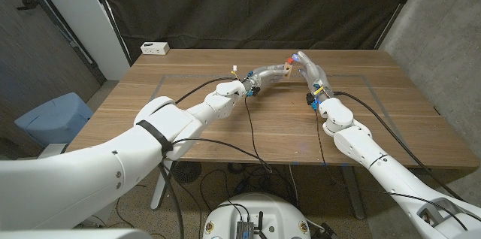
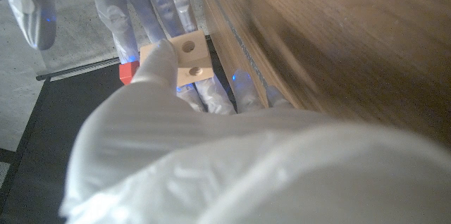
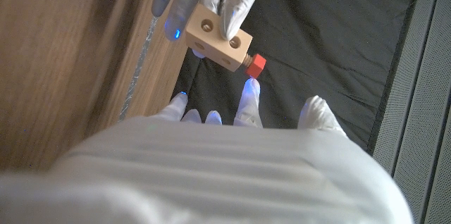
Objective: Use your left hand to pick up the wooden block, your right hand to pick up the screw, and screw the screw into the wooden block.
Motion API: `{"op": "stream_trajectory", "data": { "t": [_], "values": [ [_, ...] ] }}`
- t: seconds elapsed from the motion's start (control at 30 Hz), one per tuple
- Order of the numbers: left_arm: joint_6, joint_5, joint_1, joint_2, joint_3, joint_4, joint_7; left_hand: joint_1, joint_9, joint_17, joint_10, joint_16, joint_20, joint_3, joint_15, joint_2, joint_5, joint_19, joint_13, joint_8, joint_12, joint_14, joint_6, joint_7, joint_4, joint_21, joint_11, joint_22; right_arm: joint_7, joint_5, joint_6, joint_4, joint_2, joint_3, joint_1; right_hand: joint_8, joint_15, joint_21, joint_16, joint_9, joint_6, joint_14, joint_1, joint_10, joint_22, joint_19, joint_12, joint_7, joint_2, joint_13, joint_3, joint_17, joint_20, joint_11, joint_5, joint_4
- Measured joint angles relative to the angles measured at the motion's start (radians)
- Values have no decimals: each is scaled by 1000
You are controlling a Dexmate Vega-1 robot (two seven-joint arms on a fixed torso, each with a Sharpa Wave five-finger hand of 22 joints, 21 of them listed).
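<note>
Wooden bench (image 1: 225, 126), head view: both hands meet above its far half. Left wrist view: left hand (image 2: 176, 76) grips pale rectangular wooden block (image 2: 189, 56). Right wrist view: red-headed screw (image 3: 255, 65) sits in the block's end; right hand (image 3: 246, 108) fingertip just beside it, grip unclear.

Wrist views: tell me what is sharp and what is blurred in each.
Left wrist view: the pale wooden block with round holes is fairly sharp, the wooden table streaks with blur. Right wrist view: block and red-headed screw are crisp, the white right hand close up is soft.
</note>
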Motion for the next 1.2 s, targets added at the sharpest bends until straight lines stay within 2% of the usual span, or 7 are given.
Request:
{"op": "stream_trajectory", "data": {
  "t": [0.5, 1.2],
  "values": [
    [5, 0, -3, -1, 3, 1, 2, 1, -1, 0, 0, 0, 0, -1, 0, -1, 0, 0, 0, 0, 0, 0, 0, 0, -1, 0, 0, 0, 4, 8, -2, 11, 1, 0, 3, -8, 5, 0, 0, 0, -23, -5, -4, -5, 0, 0, 0, 2, 4, 0, -4, 0, 0, 2, 0, -4],
    [-35, -1, 9, 0, 3, -3, -29, -3, 0, 0, 0, 0, 2, -3, 0, 3, 0, -2, 0, 0, 0, 0, 0, -4, -3, 0, 0, 0, -11, 9, -3, -2, -12, 13, -8, -8, 5, 0, 0, 0, -54, -5, -4, -14, 0, 0, 0, 7, 4, 0, -4, 0, 0, 1, 0, -4]
  ]
}}
